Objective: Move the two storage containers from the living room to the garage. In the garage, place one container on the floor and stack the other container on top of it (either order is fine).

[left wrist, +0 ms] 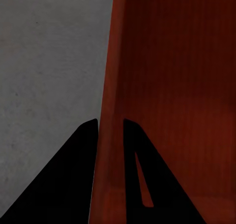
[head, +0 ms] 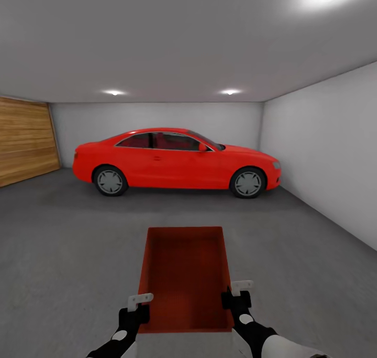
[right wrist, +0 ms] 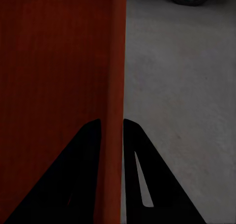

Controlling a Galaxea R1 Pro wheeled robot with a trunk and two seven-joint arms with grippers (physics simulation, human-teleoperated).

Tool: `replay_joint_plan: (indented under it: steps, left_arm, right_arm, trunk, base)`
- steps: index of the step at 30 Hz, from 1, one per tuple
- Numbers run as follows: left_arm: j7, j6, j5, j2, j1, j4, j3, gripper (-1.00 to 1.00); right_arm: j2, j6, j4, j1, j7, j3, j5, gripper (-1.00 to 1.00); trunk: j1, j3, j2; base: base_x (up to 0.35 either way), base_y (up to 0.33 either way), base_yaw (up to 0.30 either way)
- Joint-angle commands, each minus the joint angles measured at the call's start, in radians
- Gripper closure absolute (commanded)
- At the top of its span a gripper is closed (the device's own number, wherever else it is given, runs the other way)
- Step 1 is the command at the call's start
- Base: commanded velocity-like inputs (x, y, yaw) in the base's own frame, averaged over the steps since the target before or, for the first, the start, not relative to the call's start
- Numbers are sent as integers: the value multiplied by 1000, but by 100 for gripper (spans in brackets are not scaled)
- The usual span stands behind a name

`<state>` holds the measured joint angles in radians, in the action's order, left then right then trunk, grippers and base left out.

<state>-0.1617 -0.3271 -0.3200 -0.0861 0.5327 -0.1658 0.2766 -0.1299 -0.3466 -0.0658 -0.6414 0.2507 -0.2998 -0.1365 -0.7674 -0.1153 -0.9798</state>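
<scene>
I am in the garage, holding one red-orange storage container in front of me above the dark grey concrete floor. My left gripper is shut on its left wall near the close corner. The right gripper is shut on the right wall. In the left wrist view the two black fingers straddle the thin orange wall. In the right wrist view the black fingers pinch the container's wall the same way. The container is open-topped and empty.
A glossy red car stands side-on across the back of the garage. A wooden door fills the left wall and a plain white wall runs along the right. Open concrete lies between me and the car.
</scene>
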Motion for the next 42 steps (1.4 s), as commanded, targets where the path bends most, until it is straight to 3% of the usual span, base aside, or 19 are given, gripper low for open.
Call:
replay_joint_plan:
  steps: [1,42]
  left_arm:
    - [-12,-32,9,0,1,-3,-5,100]
    - [-12,-32,10,0,1,-3,-5,100]
  right_arm:
    - [0,1,3,-1,-31,48,-9,100]
    - [0,3,3,0,-31,48,-9,100]
  trunk:
    - [-1,-1,-1]
    - [-1,-1,-1]
  base:
    - [321,0,0]
    - [321,0,0]
